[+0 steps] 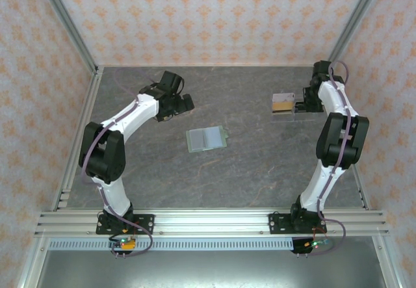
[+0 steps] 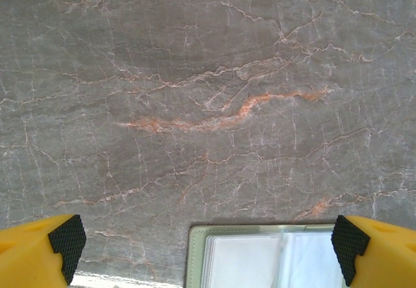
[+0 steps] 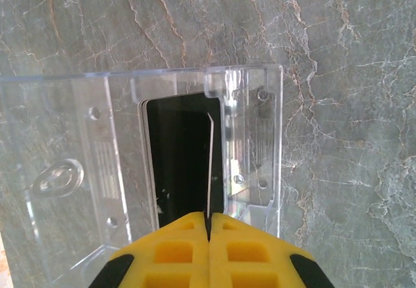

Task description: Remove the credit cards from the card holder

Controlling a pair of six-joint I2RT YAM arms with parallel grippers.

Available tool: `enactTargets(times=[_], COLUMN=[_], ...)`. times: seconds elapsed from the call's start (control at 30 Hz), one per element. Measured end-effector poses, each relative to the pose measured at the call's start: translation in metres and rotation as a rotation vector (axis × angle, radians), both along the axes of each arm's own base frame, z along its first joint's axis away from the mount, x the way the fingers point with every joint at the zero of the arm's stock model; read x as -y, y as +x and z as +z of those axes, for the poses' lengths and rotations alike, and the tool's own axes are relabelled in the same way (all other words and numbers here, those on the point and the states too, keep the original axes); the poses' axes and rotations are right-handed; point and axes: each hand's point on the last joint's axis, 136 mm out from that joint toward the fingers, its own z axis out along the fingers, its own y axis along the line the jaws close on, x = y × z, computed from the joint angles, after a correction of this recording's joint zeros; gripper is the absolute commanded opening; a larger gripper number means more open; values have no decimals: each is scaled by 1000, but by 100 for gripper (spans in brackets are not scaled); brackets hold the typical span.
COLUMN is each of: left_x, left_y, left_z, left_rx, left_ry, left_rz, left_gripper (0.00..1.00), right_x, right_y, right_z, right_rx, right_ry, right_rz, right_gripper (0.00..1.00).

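Overhead, I see the sage-green folding card holder (image 1: 207, 139) open mid-table, left gripper (image 1: 184, 103) spread wide beside it. Closer, right wrist shows right gripper (image 3: 209, 226) closed, seemingly on a thin card (image 3: 208, 164), above a black credit card (image 3: 179, 158) in a clear plastic tray (image 3: 260, 106).

Bright even light, faint shadows, sharp focus.

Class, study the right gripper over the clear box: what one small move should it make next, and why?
Probably open the right gripper and let go. Its jaws are shut on what looks like a thin card held edge-on, poised over the clear box where dark cards lie. The card holder lies open mid-table, well apart.
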Motion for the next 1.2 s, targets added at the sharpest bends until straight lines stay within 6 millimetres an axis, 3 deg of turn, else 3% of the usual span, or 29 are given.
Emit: enactTargets(times=[0.17,0.83,1.2], left_x=[0,3,4], left_y=[0,7,7], left_z=[-9,-8,-11], left_rx=[-19,-13,-21], left_ry=[7,7,2], left_rz=[-1,-13,-16], left_gripper=[100,100,100], right_x=[1,8,12], right_y=[0,6,12], right_z=[-3,15,5], right_rx=[-15,-1,-32], right_ry=[1,-53,-66], right_rz=[-3,31,30], right_gripper=[0,0,0])
